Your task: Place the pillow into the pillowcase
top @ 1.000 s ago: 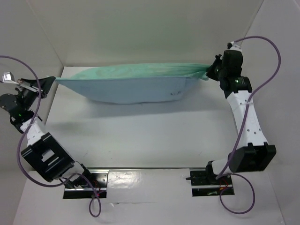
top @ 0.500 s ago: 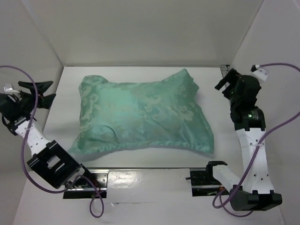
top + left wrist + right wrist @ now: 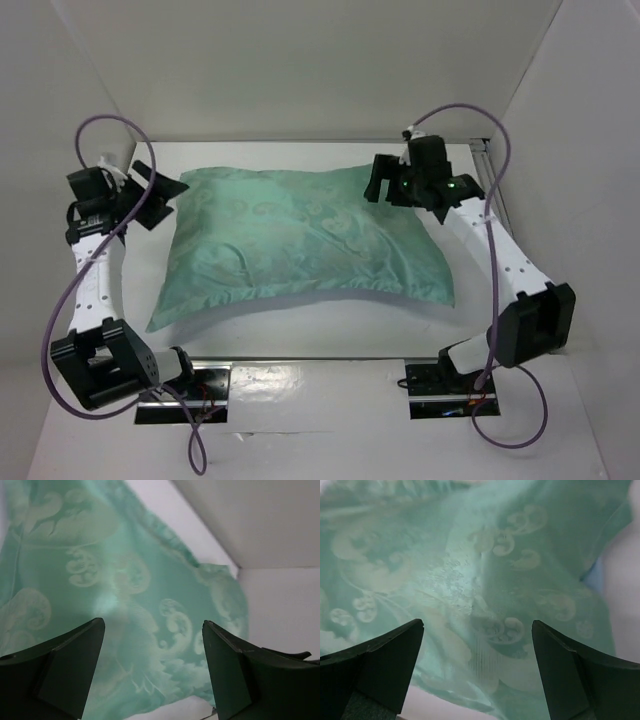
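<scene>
The pillowcase point(image 3: 300, 245) lies flat on the white table point(image 3: 320, 330), its shiny sea-green swirl face up. The pillow is out of view; no white cushion shows. My left gripper point(image 3: 158, 196) hovers at the case's far left corner, open, with nothing between its fingers. The left wrist view shows green swirl cloth point(image 3: 125, 595) beyond the left gripper point(image 3: 152, 625). My right gripper point(image 3: 384, 186) hangs open over the far right corner. In the right wrist view the right gripper point(image 3: 477, 625) looks down on patterned cloth point(image 3: 485, 580), which no finger touches.
White walls point(image 3: 300, 70) close in the table at the back and on both sides. The arm bases point(image 3: 440, 385) and a shiny metal strip point(image 3: 310, 375) sit at the near edge. Purple cables point(image 3: 85, 140) loop off both arms.
A second ago the case hung stretched between both shut grippers. Both let go, it dropped flat onto the table, and the arms swung in over its far corners.
</scene>
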